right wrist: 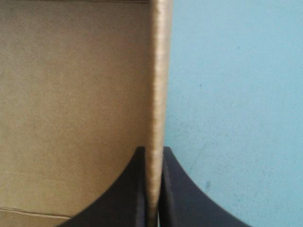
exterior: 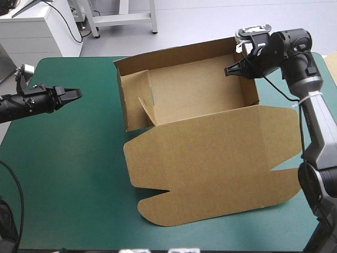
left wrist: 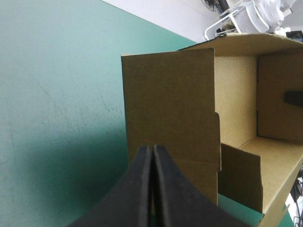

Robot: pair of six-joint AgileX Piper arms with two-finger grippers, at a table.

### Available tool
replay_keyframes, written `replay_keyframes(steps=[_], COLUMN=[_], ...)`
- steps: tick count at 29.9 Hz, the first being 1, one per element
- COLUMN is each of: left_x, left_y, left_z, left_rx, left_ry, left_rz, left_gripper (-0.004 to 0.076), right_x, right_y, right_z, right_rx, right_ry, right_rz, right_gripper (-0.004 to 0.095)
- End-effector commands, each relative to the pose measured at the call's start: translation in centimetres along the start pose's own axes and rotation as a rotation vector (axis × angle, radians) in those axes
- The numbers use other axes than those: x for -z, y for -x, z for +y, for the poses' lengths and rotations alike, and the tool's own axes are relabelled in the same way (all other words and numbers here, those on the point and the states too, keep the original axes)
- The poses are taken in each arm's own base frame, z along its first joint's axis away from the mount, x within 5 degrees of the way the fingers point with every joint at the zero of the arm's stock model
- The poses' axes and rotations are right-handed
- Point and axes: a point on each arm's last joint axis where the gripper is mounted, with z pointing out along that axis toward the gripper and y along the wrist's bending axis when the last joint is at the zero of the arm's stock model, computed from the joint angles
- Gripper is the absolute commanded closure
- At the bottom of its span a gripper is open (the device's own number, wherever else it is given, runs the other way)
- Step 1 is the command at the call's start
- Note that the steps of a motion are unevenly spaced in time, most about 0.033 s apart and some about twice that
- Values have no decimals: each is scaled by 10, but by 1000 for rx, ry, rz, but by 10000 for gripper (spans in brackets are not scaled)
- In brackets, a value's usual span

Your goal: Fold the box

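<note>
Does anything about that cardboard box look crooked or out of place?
Only one thing: inside the box, at its near left corner, a small flap leans loose into the tray instead of lying against a wall. Otherwise the lid is flat and no tears show.

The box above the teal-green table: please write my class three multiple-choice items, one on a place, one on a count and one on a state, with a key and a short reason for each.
1. Where is the left tool?
A. Left of the box, apart from it
B. Inside the tray
C. Resting on the lid

2. How many tools grip the box?
A. None
B. One
C. Two

3. How is the lid placed?
A. Held up above the teal-green cover
B. Upright
C. Folded over the tray

Key:
1 A: bare cover shows between the left tool and the box.
2 B: only the right tool pinches the box, and the left is shut on nothing.
3 A: the lid spreads in the air toward the table's near edge.
</note>
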Motion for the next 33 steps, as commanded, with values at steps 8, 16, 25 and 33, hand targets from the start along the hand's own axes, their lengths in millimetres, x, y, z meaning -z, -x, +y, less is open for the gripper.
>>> replay_keyframes(steps=[8, 16, 25, 33], left_x=[10, 10, 7, 4], left_y=[6, 7, 13, 11], left_z=[-27, -28, -46, -47], left_rx=[-35, -31, 16, -1], left_ry=[-111, -124, -289, -274], left_rz=[-52, -65, -130, -106], left_gripper=[731, 732, 732, 732], right_x=[53, 56, 55, 57], right_y=[16, 12, 14, 16], right_z=[1, -12, 1, 14], right_rx=[19, 7, -5, -6], right_ry=[2, -147, -2, 137], right_rz=[-198, -159, -183, -204], right_gripper=[912, 907, 907, 907])
